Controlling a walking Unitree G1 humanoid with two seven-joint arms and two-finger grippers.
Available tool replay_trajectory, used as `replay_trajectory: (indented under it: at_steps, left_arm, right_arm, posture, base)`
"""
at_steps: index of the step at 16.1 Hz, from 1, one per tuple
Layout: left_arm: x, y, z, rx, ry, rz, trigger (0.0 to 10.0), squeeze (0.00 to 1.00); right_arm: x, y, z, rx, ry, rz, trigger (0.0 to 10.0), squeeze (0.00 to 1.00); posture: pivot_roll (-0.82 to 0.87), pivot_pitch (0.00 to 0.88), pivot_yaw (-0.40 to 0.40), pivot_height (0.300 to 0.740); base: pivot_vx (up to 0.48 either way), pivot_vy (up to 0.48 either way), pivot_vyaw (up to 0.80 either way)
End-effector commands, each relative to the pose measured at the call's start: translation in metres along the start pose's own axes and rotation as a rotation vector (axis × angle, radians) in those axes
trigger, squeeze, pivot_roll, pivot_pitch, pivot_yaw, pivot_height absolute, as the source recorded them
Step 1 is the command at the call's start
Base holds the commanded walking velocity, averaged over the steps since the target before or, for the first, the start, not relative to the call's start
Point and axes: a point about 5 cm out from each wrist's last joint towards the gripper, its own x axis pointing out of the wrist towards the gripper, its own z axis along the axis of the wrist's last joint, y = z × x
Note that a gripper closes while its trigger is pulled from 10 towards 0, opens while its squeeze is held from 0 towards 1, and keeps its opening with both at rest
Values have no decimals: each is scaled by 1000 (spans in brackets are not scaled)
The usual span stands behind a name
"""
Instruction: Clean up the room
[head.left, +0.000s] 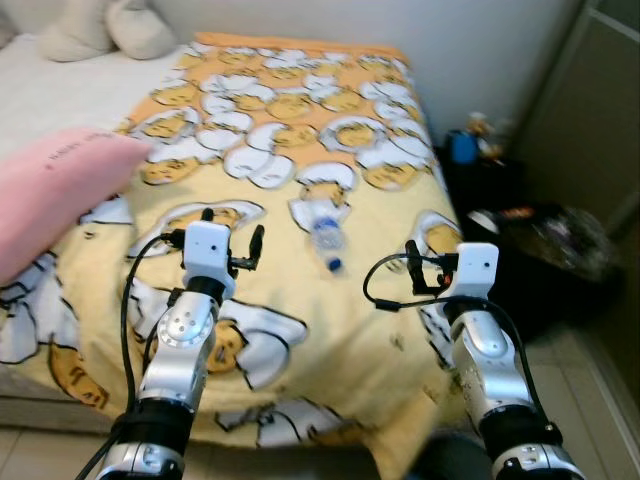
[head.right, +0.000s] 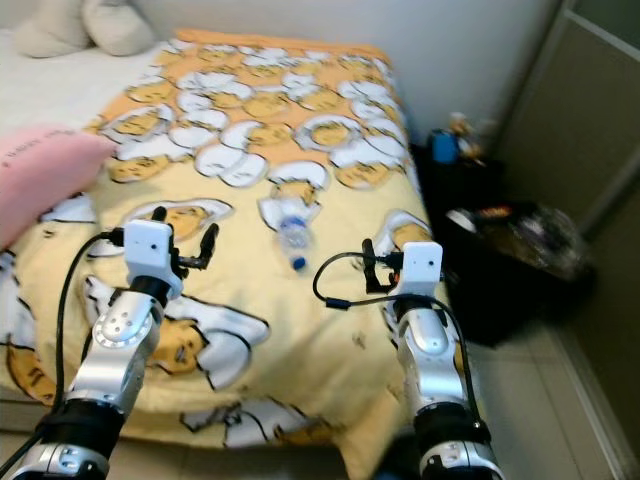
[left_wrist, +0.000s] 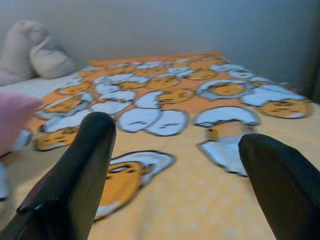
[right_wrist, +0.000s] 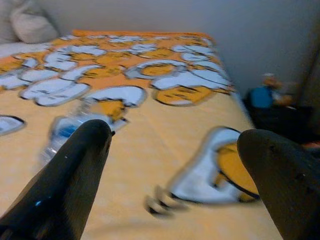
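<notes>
Left claw (head.left: 233, 236) and right claw (head.left: 428, 266) hover over the bed (head.left: 300, 330), fingers apart, empty; plastic bottle (head.left: 326, 240) lies ungrabbed, cleanup barely begun.

1 clear plastic water bottle with a blue cap and label (head.left: 327, 243) lies on 1 bed under a yellow blanket printed with white-and-orange egg cartoons (head.left: 300, 130). 1 pink pillow (head.left: 50, 195) sits on the bed's left side, and 2 cream cushions (head.left: 105, 28) are at its head. 2 silver arms reach forward, each with 1 end effector: left end effector (head.left: 232, 232), right end effector (head.left: 425, 268). 1 blue object (head.left: 462, 146) stands on 1 dark bedside stand (head.left: 500, 205).
</notes>
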Motion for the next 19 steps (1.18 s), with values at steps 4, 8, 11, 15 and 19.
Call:
replay_trajectory:
  at_steps: [4,8,11,15,19]
  left_arm:
    - [-11,17,1,29,7,9,10000,0]
    - [-23,8,14,84,-4,-213,10000,0]
    - [-41,-15,29,72,-11,-419,10000,0]
    - [-69,-38,54,-27,-24,-531,10000,0]
    - [-98,-29,73,-108,-3,-470,10000,0]
  right_arm:
    - [14,9,10,25,5,35,10000,173]
    - [42,18,36,28,-27,59,10000,0]
    - [58,30,50,-7,-9,105,10000,0]
    - [70,22,58,-74,43,83,10000,0]
    - [71,20,53,-51,102,55,10000,0]
  posture:
    - [19,0,17,740]
    - [98,13,-14,740]
    - [174,75,-77,740]
    - [299,206,-163,740]
    - [347,329,-130,740]
  base:
    - [102,62,0]
    - [0,0,0]
    - [0,0,0]
    - [0,0,0]
    - [0,0,0]
